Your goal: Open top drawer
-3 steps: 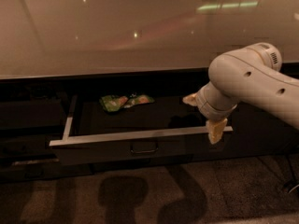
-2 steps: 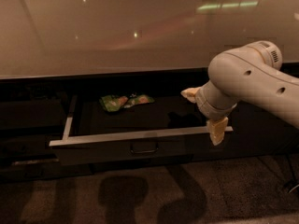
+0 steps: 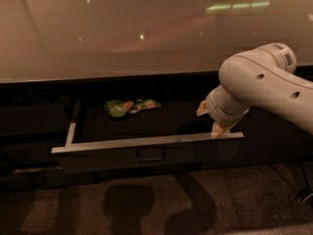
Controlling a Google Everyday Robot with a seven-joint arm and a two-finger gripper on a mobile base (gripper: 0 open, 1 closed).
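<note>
White arm (image 3: 264, 82) enters my view from the right, elbow high, wrist angled down-left. Gripper (image 3: 210, 120) sits right of centre, low, pointing down-left. Its two tan fingers (image 3: 218, 129) are spread apart, holding nothing.

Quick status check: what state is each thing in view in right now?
Top drawer: pulled out, open.
Drawer handle: free, nothing gripping it.
Green packet: lying flat inside the drawer, toward the back.
Gripper: open, above the right end of the drawer's front rim, lower fingertip at the rim.
</note>
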